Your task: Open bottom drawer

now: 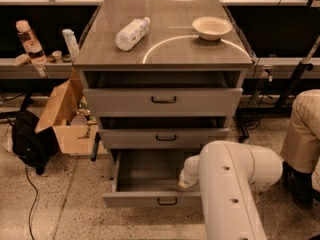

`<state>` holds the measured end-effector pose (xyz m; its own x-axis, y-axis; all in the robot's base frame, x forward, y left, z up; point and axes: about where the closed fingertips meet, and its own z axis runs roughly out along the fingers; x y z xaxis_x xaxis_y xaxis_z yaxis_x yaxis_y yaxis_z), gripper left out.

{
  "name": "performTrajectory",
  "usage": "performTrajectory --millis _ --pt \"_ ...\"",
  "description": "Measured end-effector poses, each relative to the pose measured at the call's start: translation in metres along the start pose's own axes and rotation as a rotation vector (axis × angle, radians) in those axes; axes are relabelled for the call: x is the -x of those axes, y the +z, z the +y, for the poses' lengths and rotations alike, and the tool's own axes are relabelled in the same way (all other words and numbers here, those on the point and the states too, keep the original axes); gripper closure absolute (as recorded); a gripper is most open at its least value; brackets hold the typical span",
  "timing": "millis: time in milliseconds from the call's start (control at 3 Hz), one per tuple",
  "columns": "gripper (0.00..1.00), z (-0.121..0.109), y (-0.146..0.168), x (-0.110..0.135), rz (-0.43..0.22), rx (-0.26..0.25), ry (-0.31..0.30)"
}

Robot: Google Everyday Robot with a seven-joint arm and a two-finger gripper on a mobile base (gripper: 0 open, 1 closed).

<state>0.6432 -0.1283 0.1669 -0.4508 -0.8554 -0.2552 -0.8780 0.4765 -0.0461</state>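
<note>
Speckled floor (pixel 60 204); gripper tip in bottom drawer (pixel 150 200)

A speckled floor (pixel 60 204) lay under warm, dim light. An open cardboard box (pixel 62 119) and a black bag (pixel 29 141) stood left of the grey cabinet (pixel 175 59), with a long shelf (pixel 20 72) behind. The gripper (pixel 183 183) hung low at the cabinet's front.
</note>
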Motion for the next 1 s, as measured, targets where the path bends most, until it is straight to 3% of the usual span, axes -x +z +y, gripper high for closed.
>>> performTrajectory --millis 333,667,1000 --pt "1.0 0.014 -0.002 -0.02 0.017 0.016 0.029" --pt "1.0 0.034 -0.019 -0.063 0.043 0.025 0.107" --pt "1.0 0.062 -0.035 -0.091 0.04 0.043 0.159"
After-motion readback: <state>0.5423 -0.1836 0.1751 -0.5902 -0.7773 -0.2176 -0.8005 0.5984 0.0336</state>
